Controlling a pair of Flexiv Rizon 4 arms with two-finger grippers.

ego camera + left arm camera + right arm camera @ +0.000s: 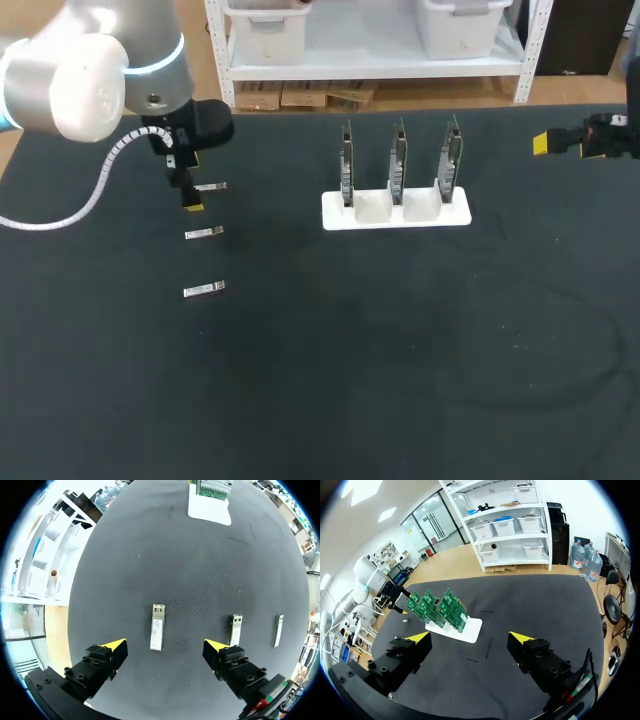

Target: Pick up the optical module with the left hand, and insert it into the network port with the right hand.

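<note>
Left gripper (pixel 165 646), seen from its own wrist camera, is released: its two yellow-tipped fingers stand wide apart, with the first optical module (pixel 157 626) lying flat on the black bench (pixel 150 555) between and slightly ahead of them, touching neither finger. The second optical module (pixel 235 629) lies just beside the outer face of one finger, and the third optical module (pixel 278 630) lies further along the same row, apart from both.

From the head camera, the left gripper (pixel 188 185) points down at the bench's far left area. The first optical module (pixel 210 187) lies right at its fingers, with the second optical module (pixel 204 233) and third optical module (pixel 204 290) spaced out in a line toward the near edge.

A white holder (pixel 396 212) sits well apart from the modules, near the far middle of the bench (pixel 350 380), and carries three green circuit boards (pixel 398 160) upright, side by side. Their network ports are too small to make out.

The right gripper (pixel 545 143) hangs at the far right edge, well apart from the holder. In its wrist view the right gripper (pixel 469 638) is likewise released and grasps nothing, with the white holder (pixel 467 629) and circuit boards (pixel 437 607) ahead of it.
</note>
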